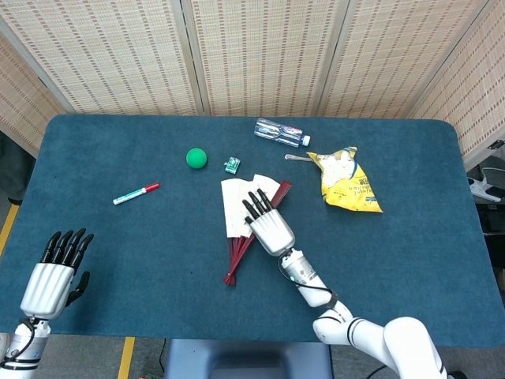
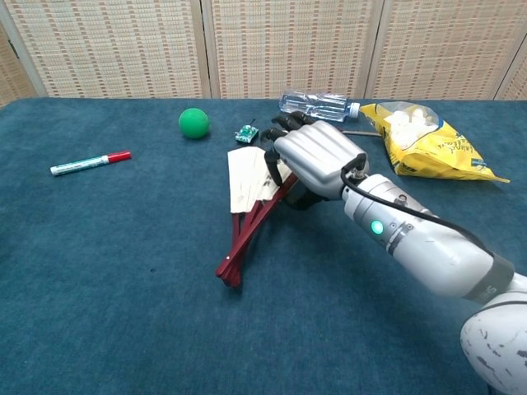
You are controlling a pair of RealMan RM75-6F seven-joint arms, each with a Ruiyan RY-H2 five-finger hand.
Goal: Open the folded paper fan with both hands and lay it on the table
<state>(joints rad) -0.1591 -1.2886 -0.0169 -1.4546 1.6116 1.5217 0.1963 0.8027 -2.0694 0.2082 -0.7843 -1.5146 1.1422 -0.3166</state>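
Note:
The paper fan [image 1: 234, 207] lies partly spread near the table's middle, cream leaves toward the back and dark red ribs [image 2: 239, 247] converging at the front left. My right hand [image 1: 270, 225] lies over its right side. In the chest view this right hand [image 2: 317, 156] curls its fingers over the fan [image 2: 245, 177], with the thumb under the outer red rib, gripping it. My left hand [image 1: 54, 272] hovers at the table's front left corner, far from the fan, fingers apart and holding nothing. It appears only in the head view.
A green ball [image 1: 196, 158], a small green object [image 1: 231, 165] and a plastic bottle [image 1: 282, 133] lie behind the fan. A yellow snack bag [image 1: 347, 181] sits to the right, a red-capped marker [image 1: 136, 193] to the left. The table edge runs close to my left hand.

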